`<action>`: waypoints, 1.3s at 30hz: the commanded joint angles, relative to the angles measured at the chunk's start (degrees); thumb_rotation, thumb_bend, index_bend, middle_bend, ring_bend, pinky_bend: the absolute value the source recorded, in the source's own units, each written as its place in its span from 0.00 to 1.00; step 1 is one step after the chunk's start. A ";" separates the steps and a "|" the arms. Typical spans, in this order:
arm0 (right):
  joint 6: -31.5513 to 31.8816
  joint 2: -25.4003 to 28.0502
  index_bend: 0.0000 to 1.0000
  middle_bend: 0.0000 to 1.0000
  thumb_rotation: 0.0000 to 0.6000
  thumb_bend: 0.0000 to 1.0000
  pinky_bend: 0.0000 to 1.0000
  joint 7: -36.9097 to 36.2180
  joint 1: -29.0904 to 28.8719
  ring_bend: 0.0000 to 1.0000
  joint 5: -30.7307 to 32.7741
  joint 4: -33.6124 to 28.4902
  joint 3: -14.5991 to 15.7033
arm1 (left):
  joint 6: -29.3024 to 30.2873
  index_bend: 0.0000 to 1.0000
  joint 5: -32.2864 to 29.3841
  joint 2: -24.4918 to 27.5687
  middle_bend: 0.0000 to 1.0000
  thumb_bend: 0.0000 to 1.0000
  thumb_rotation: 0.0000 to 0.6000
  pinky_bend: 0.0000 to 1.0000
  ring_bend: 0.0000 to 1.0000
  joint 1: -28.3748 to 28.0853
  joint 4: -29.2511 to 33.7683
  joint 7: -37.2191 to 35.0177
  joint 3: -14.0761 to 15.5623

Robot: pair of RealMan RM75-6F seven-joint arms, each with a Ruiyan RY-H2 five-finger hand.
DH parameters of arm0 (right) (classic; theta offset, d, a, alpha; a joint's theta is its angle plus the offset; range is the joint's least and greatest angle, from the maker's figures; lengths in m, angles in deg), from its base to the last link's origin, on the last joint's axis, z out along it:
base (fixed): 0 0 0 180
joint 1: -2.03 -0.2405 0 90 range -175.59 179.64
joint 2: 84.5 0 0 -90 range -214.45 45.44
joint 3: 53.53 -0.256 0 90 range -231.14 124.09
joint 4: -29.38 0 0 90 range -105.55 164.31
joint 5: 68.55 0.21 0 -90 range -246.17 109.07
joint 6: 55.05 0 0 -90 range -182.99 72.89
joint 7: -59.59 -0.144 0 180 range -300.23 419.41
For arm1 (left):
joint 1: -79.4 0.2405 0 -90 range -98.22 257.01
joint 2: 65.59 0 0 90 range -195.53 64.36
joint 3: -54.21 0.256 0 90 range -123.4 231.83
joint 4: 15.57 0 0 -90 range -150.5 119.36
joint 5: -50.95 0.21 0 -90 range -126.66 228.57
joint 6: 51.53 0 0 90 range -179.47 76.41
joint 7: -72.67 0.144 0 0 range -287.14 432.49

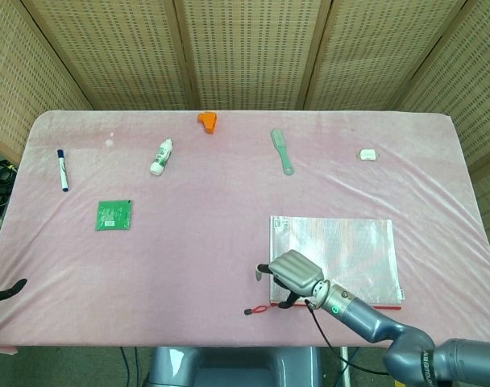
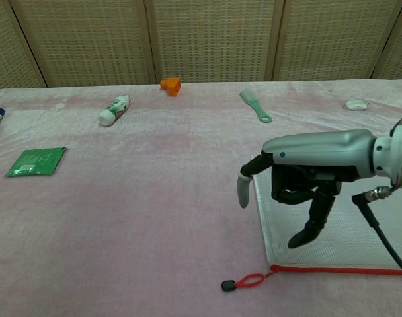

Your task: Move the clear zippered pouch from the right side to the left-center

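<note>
The robot's right hand (image 1: 293,276) hovers over the near-left corner of the clear zippered pouch (image 1: 342,254), which lies flat in the lower right of the head view on the pink tablecloth (image 1: 213,242). In the chest view the hand (image 2: 300,175) is poised above the mesh surface with fingers (image 2: 313,221) curled downward and one fingertip close to the pouch; nothing is visibly pinched, and whether any finger actually touches the plastic cannot be told. The step in hand appears to be the approach to grasp, with the carry to the left-centre not yet begun. The next move likely calls for closing on the pouch's left edge or corner, near the red zipper (image 2: 333,269) and its red pull cord (image 2: 244,282), which trails off the pouch toward the lower centre. A thin, flat pouch offers little to grip, so lifting an edge first may be needed.

Open cloth stretches across the centre and left-centre of the frame. A green packet (image 1: 114,214) sits at mid left, a blue marker (image 1: 62,170) at far left, a white tube (image 1: 161,156), an orange object (image 1: 207,121) and a green brush (image 1: 282,150) along the top, and a small white item (image 1: 368,154) at upper right, all well apart from the pouch. The pouch's near edge lies close to the table's front edge. Only a dark tip of the left hand (image 1: 7,292) shows at the lower left border, its state impossible to tell
</note>
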 commanded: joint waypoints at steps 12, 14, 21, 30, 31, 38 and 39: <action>3.08 -12.02 0.48 1.00 1.00 0.41 1.00 16.20 -6.62 0.98 17.15 3.30 2.66 | -0.46 0.00 -0.76 0.28 0.00 0.00 1.00 0.00 0.00 -0.15 -0.29 -0.89 -0.29; 3.59 -13.08 0.49 1.00 1.00 0.41 1.00 17.66 -7.28 0.98 18.63 3.39 3.19 | -0.54 0.00 -0.91 0.29 0.00 0.00 1.00 0.00 0.00 -0.18 -0.36 -0.96 -0.33; 5.26 -16.41 0.51 1.00 1.00 0.44 1.00 21.49 -9.16 0.98 22.04 4.42 4.39 | -1.06 0.00 -1.37 0.41 0.00 0.00 1.00 0.00 0.00 -0.40 -0.50 -1.32 -0.49; 6.73 -18.37 0.52 1.00 1.00 0.46 1.00 24.04 -10.55 0.98 25.28 5.59 6.16 | -1.62 0.00 -1.77 0.68 0.00 0.00 1.00 0.00 0.00 -0.57 -0.70 -1.94 -0.55; 6.80 -18.40 0.52 1.00 1.00 0.46 1.00 24.06 -10.59 0.98 25.50 5.68 6.38 | -1.66 0.00 -1.73 0.69 0.00 0.00 1.00 0.00 0.00 -0.58 -0.69 -1.96 -0.52; 7.07 -17.25 0.54 1.00 1.00 0.47 1.00 23.41 -10.40 0.98 25.28 5.24 7.54 | -1.82 0.00 -1.68 0.58 0.00 0.00 1.00 0.00 0.00 -0.67 -0.68 -1.62 -0.38; 7.17 -17.11 0.54 1.00 1.00 0.47 1.00 23.28 -10.31 0.98 24.98 5.29 7.71 | -1.80 0.00 -1.63 0.54 0.00 0.00 1.00 0.00 0.00 -0.67 -0.64 -1.52 -0.36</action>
